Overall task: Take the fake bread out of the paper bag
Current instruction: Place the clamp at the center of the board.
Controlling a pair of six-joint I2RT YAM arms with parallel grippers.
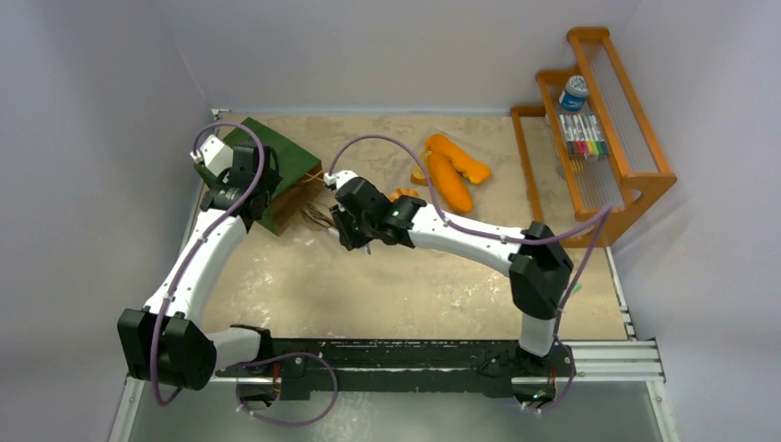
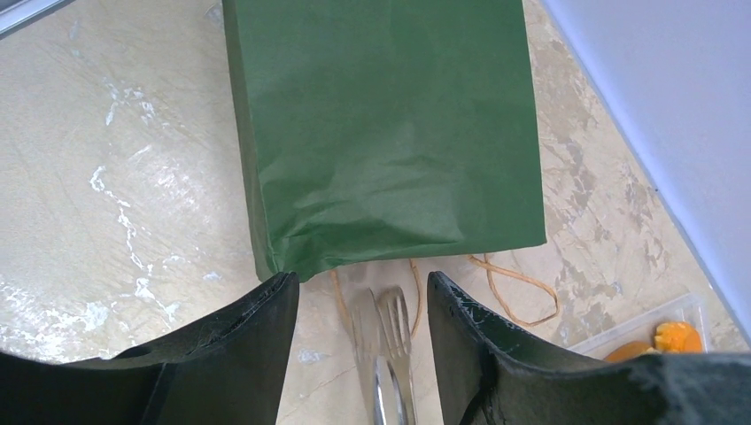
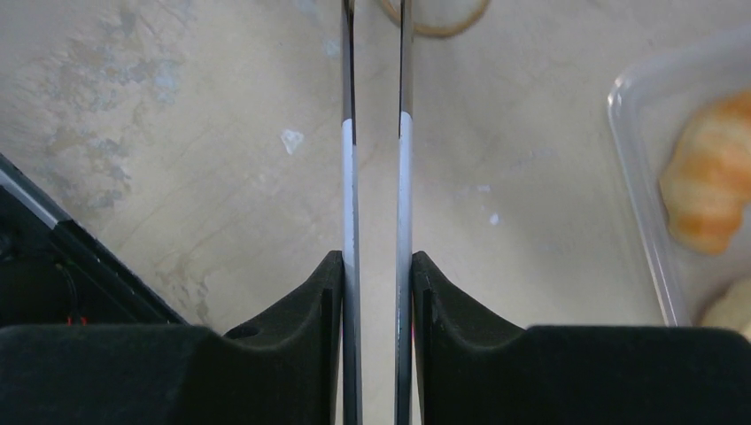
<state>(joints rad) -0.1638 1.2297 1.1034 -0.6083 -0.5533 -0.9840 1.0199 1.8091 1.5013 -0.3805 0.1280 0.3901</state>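
Pinching metal tongs (image 3: 352, 177) between fingers of right gripper (image 3: 376, 261), tong tips just beside mouth of paper bag (image 2: 390, 133). Hovering above flat-lying bag with spread jaws of left gripper (image 2: 361, 282). Locate fake bread (image 1: 449, 173) on table (image 1: 368, 285), well right of bag; croissant (image 3: 713, 186) in clear tray (image 3: 639, 204).

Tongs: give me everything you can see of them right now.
Shiny metal tongs: two thin flat arms, edge-on, parallel with a narrow gap. The right gripper is shut on them, black fingers pressing the arms. Their forked tips lie just short of the edge of the green paper bag, beside its tan string handle. Whether the tips touch the table is unclear.
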